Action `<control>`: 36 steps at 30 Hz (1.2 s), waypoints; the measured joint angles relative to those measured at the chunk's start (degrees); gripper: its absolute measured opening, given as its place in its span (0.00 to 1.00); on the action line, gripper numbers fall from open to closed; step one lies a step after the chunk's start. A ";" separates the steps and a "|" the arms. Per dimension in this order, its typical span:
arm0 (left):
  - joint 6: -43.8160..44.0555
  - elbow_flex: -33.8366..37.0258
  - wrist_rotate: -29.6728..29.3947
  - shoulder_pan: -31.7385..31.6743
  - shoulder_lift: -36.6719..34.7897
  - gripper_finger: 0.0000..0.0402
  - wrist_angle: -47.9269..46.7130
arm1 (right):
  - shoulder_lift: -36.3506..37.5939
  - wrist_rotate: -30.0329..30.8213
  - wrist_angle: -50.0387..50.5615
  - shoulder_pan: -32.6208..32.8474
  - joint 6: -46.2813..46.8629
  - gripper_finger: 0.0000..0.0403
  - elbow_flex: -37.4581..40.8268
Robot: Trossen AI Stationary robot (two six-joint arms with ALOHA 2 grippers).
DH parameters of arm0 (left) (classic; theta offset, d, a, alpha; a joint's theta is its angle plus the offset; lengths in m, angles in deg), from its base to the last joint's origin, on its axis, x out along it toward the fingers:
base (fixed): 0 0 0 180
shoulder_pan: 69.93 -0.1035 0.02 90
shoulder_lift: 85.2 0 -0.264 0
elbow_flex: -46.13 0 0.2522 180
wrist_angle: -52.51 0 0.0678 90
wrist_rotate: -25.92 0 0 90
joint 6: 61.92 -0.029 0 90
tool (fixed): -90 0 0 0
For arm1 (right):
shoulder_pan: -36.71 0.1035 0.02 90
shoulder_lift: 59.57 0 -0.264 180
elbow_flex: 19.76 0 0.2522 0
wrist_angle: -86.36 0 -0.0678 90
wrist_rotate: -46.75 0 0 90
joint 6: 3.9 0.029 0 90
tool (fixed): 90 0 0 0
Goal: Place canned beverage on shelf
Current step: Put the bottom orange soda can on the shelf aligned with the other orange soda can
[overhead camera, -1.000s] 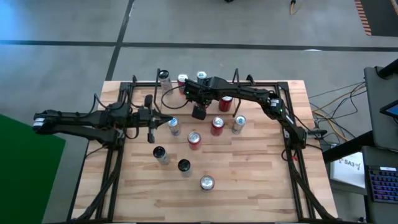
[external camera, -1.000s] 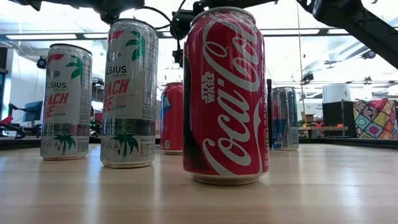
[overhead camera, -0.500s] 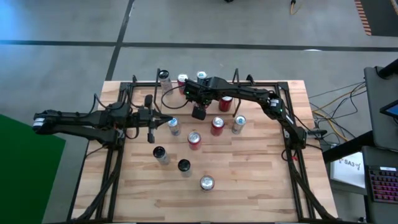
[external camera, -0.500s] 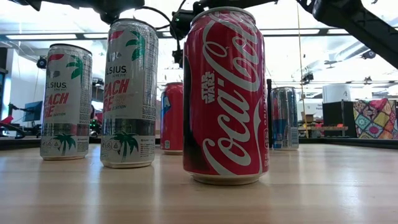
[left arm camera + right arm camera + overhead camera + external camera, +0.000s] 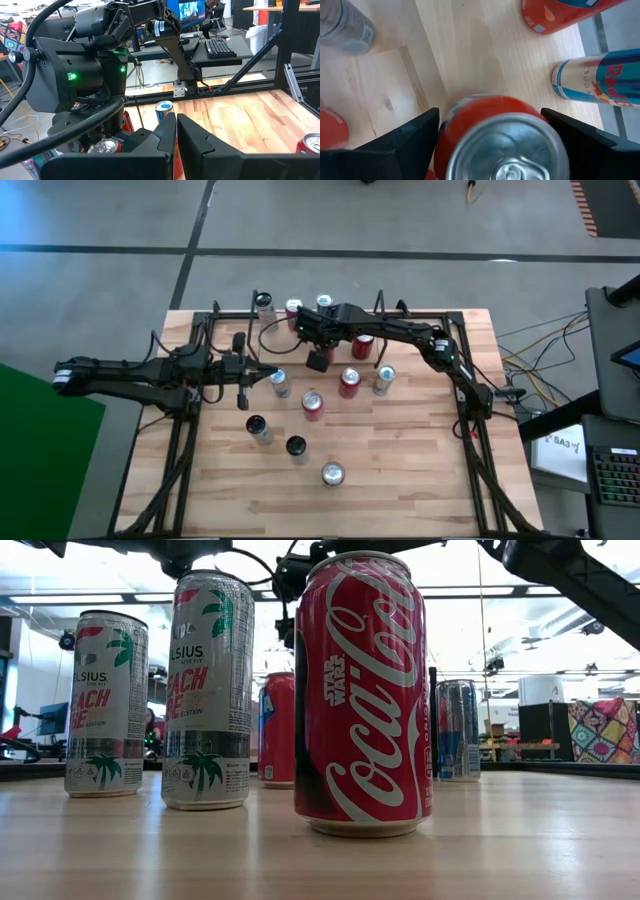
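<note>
Red can [image 5: 502,145] sits between right gripper [image 5: 495,142] fingers (spread wide).

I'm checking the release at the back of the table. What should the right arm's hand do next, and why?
Probably lift straight up. In the right wrist view the right hand is open, its fingers on either side of a red can that stands upright by the Red Bull can. Rising first should clear the can's top without tipping it.

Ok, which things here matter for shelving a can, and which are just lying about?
In the job: right gripper, red can beneath it, shelf.
Lying about: silver-topped can, dark-topped can, Coca-Cola can, idle left gripper at the table's left.
</note>
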 joint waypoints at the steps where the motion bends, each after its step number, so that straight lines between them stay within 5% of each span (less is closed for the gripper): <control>1: 0.00 0.00 0.00 0.02 -0.01 0.00 0.00 | 0.00 0.02 -0.39 0.00 0.02 0.83 0.00; 36: 0.67 0.00 0.00 0.02 0.00 0.00 -0.04 | 1.71 -0.02 -2.74 1.83 1.05 0.84 -7.26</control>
